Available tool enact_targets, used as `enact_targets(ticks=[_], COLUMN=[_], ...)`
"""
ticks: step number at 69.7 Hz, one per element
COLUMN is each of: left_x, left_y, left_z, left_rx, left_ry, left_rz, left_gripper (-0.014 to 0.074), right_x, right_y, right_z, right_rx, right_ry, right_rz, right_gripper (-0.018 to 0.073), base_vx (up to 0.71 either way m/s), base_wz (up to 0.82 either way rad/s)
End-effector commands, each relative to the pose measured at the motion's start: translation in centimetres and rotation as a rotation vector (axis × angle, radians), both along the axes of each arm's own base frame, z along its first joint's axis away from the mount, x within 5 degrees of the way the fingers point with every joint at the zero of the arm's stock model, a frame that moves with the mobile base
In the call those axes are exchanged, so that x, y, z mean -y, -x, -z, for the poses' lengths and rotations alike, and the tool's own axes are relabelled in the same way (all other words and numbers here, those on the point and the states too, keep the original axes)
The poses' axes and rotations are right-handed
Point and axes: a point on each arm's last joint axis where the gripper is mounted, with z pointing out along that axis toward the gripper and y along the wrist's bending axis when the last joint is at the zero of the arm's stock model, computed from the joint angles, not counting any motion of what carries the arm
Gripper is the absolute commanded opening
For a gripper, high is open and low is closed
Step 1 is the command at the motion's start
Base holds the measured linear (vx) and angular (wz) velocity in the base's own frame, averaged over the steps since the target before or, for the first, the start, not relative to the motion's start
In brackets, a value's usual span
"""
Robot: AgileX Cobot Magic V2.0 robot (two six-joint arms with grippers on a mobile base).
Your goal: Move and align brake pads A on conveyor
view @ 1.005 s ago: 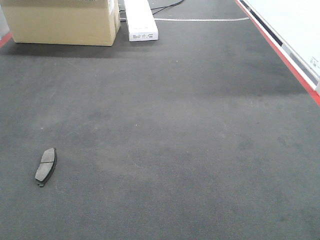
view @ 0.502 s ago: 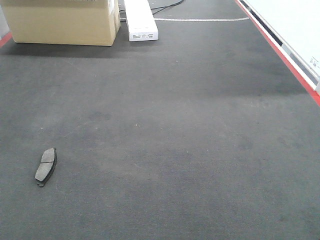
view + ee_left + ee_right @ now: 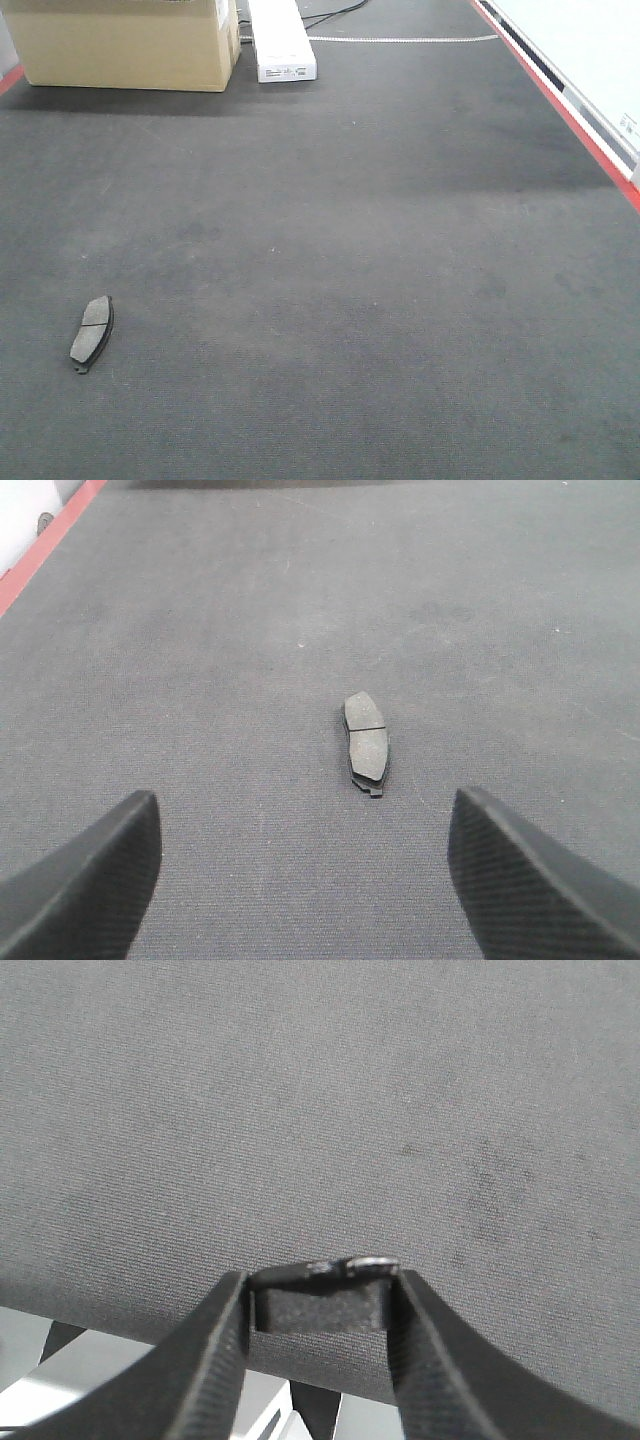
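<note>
One brake pad (image 3: 92, 333), a small flat grey curved piece with a groove across it, lies on the charcoal conveyor (image 3: 350, 250) at the near left. In the left wrist view the same brake pad (image 3: 366, 742) lies lengthwise a little ahead of my left gripper (image 3: 305, 880), whose fingers stand wide apart with only belt between them. My right gripper (image 3: 320, 1290) is shut on a second dark brake pad (image 3: 320, 1312), held edge-on between its fingers above the conveyor (image 3: 300, 1110). Neither gripper shows in the front view.
A cardboard box (image 3: 125, 45) and a long white box (image 3: 280, 40) stand at the belt's far end. A red frame edge (image 3: 570, 110) runs along the right side. The belt's near edge and pale framework (image 3: 90, 1360) show under my right gripper.
</note>
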Motion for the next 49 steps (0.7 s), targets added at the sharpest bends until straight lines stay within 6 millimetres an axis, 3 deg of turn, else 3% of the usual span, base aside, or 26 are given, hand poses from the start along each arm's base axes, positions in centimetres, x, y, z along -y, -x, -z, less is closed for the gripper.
enact_targets(ticks=[1,49], left_x=[0.05,0.05], left_y=[-0.25,-0.25], left_z=[-1.27,-1.27], left_rx=[0.083,0.083], left_ry=[-0.006,-0.006], left_rz=[0.008,0.008], left_gripper=[0.0554,0.0554], right_x=[-0.02,-0.03], right_y=[0.02,-0.15], right_z=[-0.74,-0.86], right_rx=[0.023,0.046], right_ry=[-0.006,-0.009], right_rz=[0.0,0.002], right_gripper=[-0.0007,-0.0007], base_vx=[0.0,0.0], base_wz=[0.0,0.0])
